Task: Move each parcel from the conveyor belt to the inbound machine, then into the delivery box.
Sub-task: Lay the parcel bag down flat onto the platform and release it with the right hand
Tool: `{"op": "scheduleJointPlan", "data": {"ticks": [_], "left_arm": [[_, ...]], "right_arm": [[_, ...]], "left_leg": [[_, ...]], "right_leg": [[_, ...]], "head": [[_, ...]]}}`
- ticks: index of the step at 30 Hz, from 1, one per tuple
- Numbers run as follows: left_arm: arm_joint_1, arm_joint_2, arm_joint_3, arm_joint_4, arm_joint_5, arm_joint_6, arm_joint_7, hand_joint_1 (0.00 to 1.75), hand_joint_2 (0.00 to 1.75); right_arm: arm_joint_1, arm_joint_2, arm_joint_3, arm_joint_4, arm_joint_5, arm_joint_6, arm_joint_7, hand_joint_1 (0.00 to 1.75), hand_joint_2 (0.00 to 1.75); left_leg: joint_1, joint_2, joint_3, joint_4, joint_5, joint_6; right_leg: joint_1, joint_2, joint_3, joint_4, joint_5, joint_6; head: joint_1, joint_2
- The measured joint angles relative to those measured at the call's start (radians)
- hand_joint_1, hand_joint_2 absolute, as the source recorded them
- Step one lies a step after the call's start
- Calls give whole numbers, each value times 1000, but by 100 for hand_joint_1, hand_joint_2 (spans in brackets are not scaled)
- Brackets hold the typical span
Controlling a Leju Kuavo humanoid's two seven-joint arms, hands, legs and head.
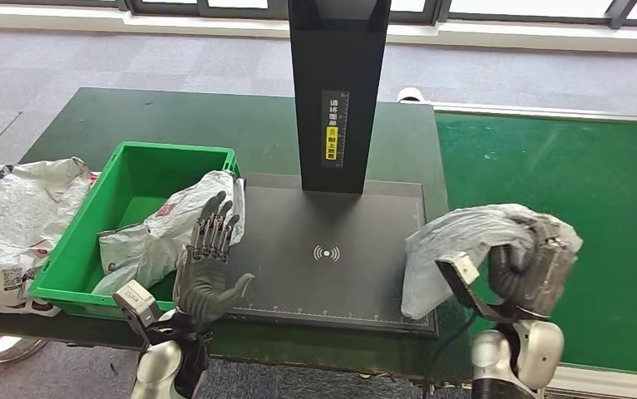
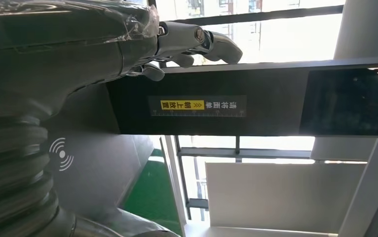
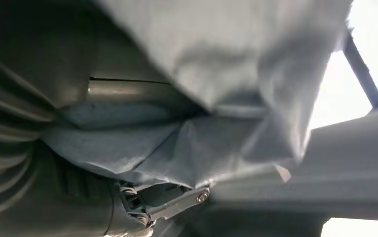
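- Right robot hand (image 1: 531, 270) grips grey parcel (image 1: 465, 241) at the inbound machine (image 1: 332, 249) pad's right edge, beside conveyor belt (image 1: 565, 216).
- Left robot hand (image 1: 207, 266) holds nothing, fingers spread, over the pad's left edge.
- White parcel (image 1: 165, 233) drapes the green delivery box (image 1: 145, 166) rim.
- Pad centre bare.

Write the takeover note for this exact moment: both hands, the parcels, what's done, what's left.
Left hand: open, fingers spread, beside the green delivery box at the scanner's left edge.
Right hand: grips a grey parcel at the inbound machine plate's right edge, conveyor belt behind.
Done: one white parcel lies in the box, draped over its right wall.
Left: set the grey parcel on the plate, then move it into the box.
More white bags lie left of the box.
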Motion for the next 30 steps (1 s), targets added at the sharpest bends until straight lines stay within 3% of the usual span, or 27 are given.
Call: {"op": "scheduleJointPlan", "data": {"ticks": [4,11,21,27,28,30], "left_arm": [[0,0,-3,0,-7,1,0,0,175],[-1,0,-8,-1,-11,23,0,0,175],[-1,1,-9,-1,-11,25,0,0,175],[-1,2,-11,-6,-11,33,1,0,175],[-1,2,-11,-7,-13,32,1,0,175],[-1,2,-12,-9,-14,34,1,0,175]], "right_arm": [[-37,3,13,177,95,0,50,165,175],[-89,13,56,376,136,-6,130,161,175],[-125,21,72,470,142,-9,141,153,175],[-149,22,72,523,160,-10,144,130,175],[-155,22,72,538,159,-10,152,117,175],[-166,21,77,565,127,-10,163,75,175]], "left_leg": [[0,-2,0,0,1,0],[0,-1,0,0,1,0],[0,1,2,0,1,-1],[0,4,4,0,1,-1],[0,4,5,0,1,-1],[0,5,6,0,1,-1]], "right_leg": [[0,-1,1,0,0,0],[0,0,0,0,0,0],[0,1,1,0,1,-1],[0,3,2,0,1,-1],[0,4,2,0,1,-1],[1,5,3,0,2,-1]], "head": [[0,0],[0,0],[0,0],[0,0],[0,0],[0,0]]}}
